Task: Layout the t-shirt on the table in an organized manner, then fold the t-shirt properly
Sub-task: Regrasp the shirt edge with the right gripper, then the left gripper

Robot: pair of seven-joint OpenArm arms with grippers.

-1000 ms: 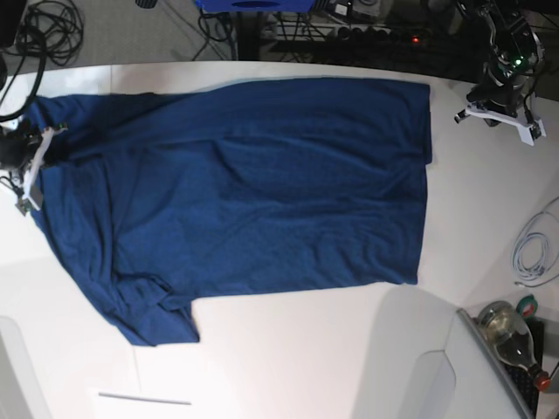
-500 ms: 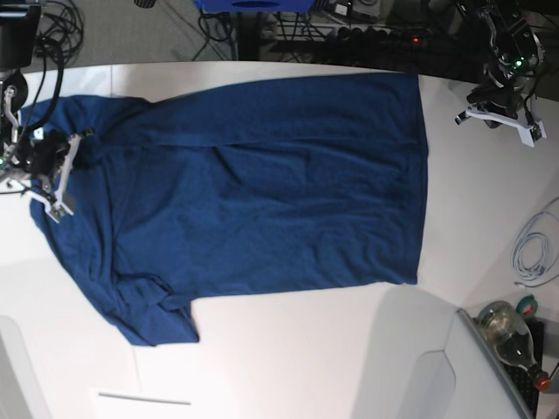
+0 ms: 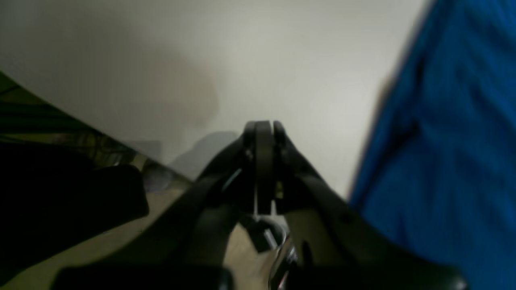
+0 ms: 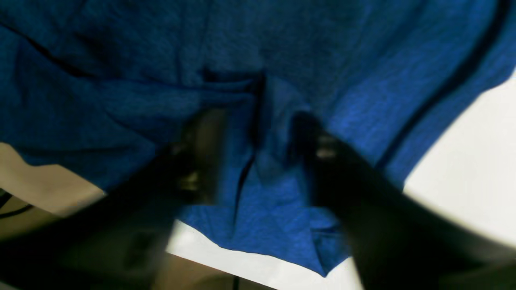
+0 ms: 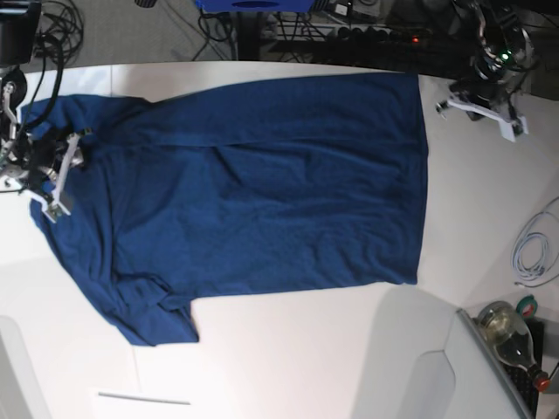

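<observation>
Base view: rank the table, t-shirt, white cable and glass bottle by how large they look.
1. Table, largest, running past the frame edges.
2. T-shirt, covering much of it.
3 and 4. White cable and glass bottle: they look alike in extent, and the cable is cut off by the right edge, so I won't rank them.

Black arms, white-edged pincer [image 5: 54, 170]

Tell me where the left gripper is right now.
In the base view the left gripper hangs at the upper right, over bare table just beyond the t-shirt hem corner, jaws shut.
</observation>
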